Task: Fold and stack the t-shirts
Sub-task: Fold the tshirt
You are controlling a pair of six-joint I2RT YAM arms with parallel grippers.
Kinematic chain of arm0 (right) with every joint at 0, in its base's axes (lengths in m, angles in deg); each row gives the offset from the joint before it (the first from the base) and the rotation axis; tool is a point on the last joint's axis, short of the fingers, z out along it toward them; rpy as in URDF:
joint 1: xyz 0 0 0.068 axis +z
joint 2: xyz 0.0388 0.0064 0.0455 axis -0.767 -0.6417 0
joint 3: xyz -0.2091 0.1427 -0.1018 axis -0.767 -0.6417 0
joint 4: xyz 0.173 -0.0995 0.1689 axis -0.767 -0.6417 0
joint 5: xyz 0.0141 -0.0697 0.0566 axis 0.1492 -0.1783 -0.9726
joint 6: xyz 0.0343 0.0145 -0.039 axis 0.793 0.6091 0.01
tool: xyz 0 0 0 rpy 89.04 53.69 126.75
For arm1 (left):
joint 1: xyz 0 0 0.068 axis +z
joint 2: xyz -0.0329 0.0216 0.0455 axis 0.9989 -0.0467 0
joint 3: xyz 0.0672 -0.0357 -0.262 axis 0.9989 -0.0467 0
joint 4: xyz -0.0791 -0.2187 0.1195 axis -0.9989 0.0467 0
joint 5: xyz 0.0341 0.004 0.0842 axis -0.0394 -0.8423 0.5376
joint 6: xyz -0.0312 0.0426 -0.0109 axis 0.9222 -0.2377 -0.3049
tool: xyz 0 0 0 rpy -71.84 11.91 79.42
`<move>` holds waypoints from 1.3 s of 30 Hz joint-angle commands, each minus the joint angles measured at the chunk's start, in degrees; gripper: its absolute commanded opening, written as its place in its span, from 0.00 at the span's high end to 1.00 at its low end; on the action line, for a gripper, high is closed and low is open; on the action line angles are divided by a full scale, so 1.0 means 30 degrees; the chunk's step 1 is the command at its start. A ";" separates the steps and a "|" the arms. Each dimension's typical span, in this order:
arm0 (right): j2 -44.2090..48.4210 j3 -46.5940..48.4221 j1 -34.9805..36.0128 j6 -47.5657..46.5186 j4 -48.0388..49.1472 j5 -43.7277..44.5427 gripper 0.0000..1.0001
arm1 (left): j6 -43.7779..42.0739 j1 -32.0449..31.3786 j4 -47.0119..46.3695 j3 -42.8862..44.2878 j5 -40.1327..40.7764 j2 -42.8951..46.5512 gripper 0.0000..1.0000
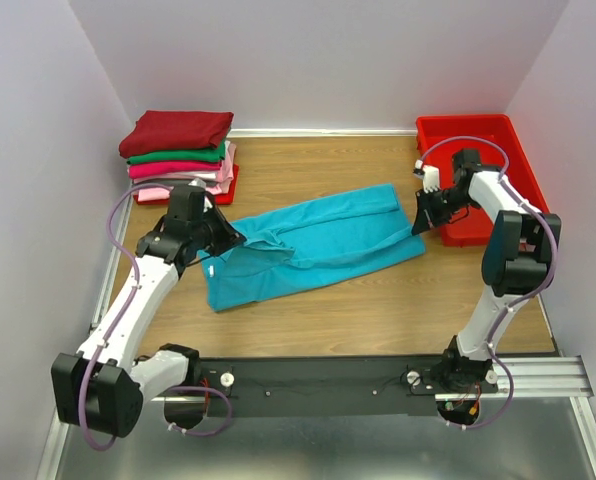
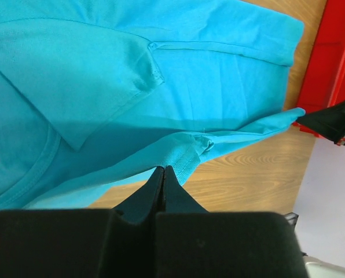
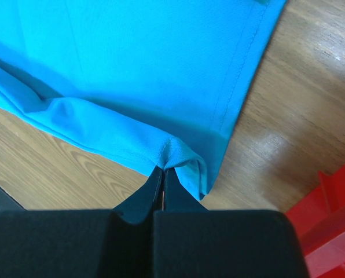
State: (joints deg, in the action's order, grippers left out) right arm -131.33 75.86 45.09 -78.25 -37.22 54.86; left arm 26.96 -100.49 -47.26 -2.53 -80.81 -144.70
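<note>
The teal t-shirt (image 1: 313,245) lies stretched across the middle of the tabletop (image 1: 378,310), folded lengthwise, running from near left to far right. The left fingers (image 2: 151,191) pinch its left edge tight, and the right fingers (image 3: 151,188) are clamped on its right hem corner. A stack of folded t-shirts (image 1: 178,150) sits far left, a red bin (image 1: 478,130) far right.

Robotics laboratory test cell. Plain white panel walls (image 1: 318,60) enclose a wooden desk (image 1: 378,300) on three sides; the left arm (image 1: 138,290) and the right arm (image 1: 513,255), both cabled, are bolted to a black mounting rail (image 1: 318,385) along its near edge.
</note>
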 commanded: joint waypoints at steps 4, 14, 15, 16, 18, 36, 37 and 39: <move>-0.0730 0.0740 -0.0122 0.0480 0.0592 -0.0354 1.00 | -0.1038 0.0229 -0.0904 0.0521 0.0224 -0.0910 1.00; -0.0906 0.0770 -0.0122 0.0803 0.1032 -0.0179 1.00 | -0.1623 0.0551 -0.1461 0.1165 0.0399 -0.2228 1.00; -0.0964 0.0770 -0.0122 0.0861 0.1119 -0.0179 1.00 | -0.1769 0.0581 -0.1490 0.1369 0.0429 -0.2432 1.00; -0.0964 0.0741 -0.0122 0.0920 0.1149 -0.0179 1.00 | -0.1829 0.0581 -0.1519 0.1429 0.0458 -0.2434 1.00; -0.1081 0.0770 -0.0122 0.0978 0.1237 -0.0208 1.00 | -0.1917 0.0639 -0.1607 0.1604 0.0284 -0.2813 1.00; -0.1989 0.1912 -0.0122 0.1535 0.1530 -0.0120 0.99 | -0.2825 0.1167 -0.1871 0.2893 0.0079 -0.4514 1.00; -0.2048 0.1971 -0.0122 0.1535 0.1588 -0.0120 1.00 | -0.2854 0.1196 -0.1871 0.2952 0.0020 -0.4660 1.00; -0.2107 0.2000 -0.0122 0.1623 0.1618 -0.0091 1.00 | -0.2913 0.1225 -0.1871 0.3040 -0.0069 -0.4748 1.00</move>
State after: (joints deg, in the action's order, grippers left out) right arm -136.29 80.34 45.09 -74.49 -33.52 54.86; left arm 19.69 -97.30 -52.09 4.85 -80.81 -158.01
